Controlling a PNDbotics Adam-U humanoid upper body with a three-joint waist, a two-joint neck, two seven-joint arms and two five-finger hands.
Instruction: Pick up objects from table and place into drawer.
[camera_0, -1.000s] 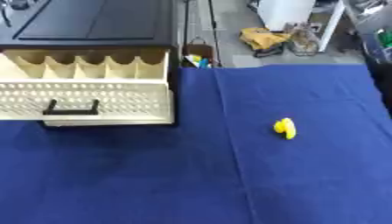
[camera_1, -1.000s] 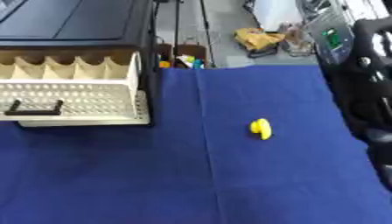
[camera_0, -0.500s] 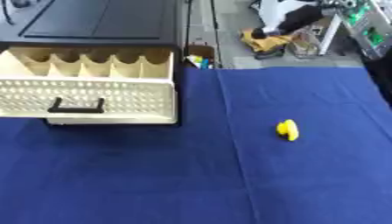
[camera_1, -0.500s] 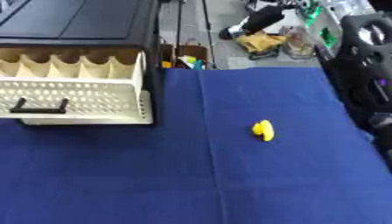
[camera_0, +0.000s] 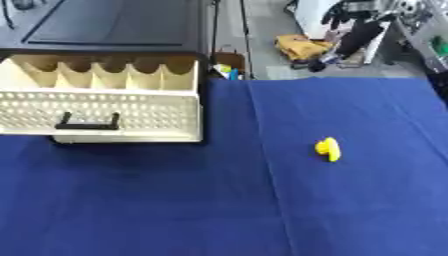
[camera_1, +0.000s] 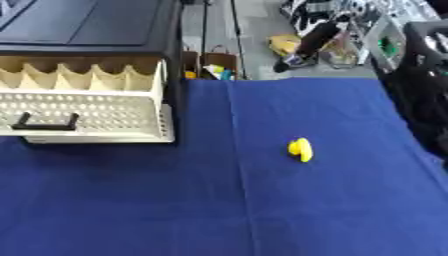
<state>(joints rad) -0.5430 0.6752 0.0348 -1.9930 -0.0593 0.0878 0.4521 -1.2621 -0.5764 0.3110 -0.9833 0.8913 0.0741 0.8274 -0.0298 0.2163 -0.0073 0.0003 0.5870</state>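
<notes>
The job is just getting started. The little yellow thing (camera_0: 328, 149) is lying alone on the blue cloth (camera_0: 262, 210), and nobody is touching it. The white drawer (camera_0: 105, 112) is sitting pulled open, with its row of small pockets showing and its black handle (camera_0: 87, 122) facing front. I think the picking-up step is coming first, since nothing is going into the drawer yet.

No robot hand is showing on the cloth. Something dark (camera_1: 424, 95) is standing at the right edge in the right eye view, maybe the robot's right arm, but no hand can be made out on it. So I cannot tell if a hand is spread, curled up, or holding anything.

The yellow thing is lying on the right side, nearer to that dark shape than to the left edge, and well apart from the drawer. A hand coming in from the right is probably going to reach down over it, close around it, lift it, and carry it left to a pocket.
</notes>
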